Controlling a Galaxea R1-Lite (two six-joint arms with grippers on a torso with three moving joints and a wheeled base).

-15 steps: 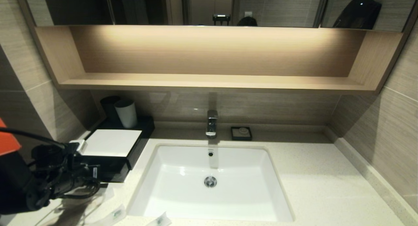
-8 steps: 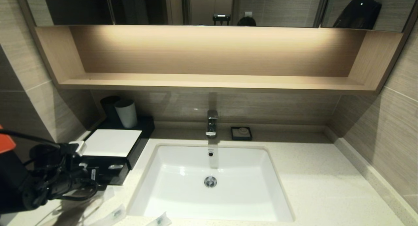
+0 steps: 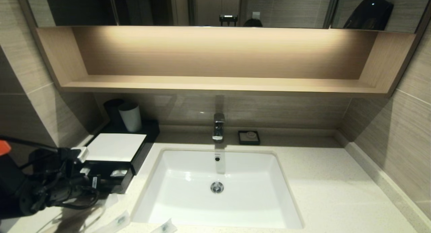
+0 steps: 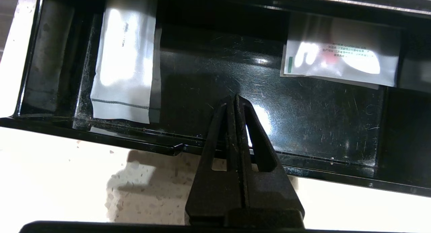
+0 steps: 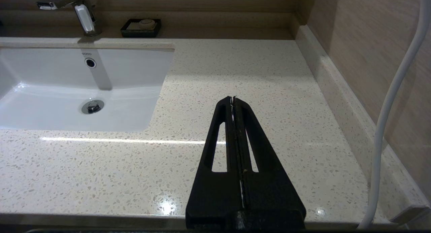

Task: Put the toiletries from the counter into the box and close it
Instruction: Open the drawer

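The black box (image 3: 114,147) with a white top panel stands on the counter (image 3: 323,192) at the left, its front drawer (image 3: 112,179) pulled out. In the left wrist view the drawer (image 4: 303,125) holds two flat wrapped packets, one (image 4: 124,58) at the left end and one (image 4: 340,58) at the far wall. My left gripper (image 4: 235,96) is shut and empty, its tips just over the drawer's front rim; it also shows in the head view (image 3: 101,186). Two slim toiletries packets (image 3: 118,221) (image 3: 165,228) lie on the counter's front edge. My right gripper (image 5: 233,98) is shut and empty over the counter to the right of the basin.
The white basin (image 3: 188,199) with its faucet (image 3: 218,127) fills the middle. A small black soap dish (image 3: 249,137) sits behind it. Two cups (image 3: 129,117) stand on the rear of the box. A wooden shelf (image 3: 219,85) hangs above, and tiled walls close in both sides.
My left arm has drawn back toward the lower left, and more of the drawer's inside shows, with a packet in it. The packets on the counter have not moved.
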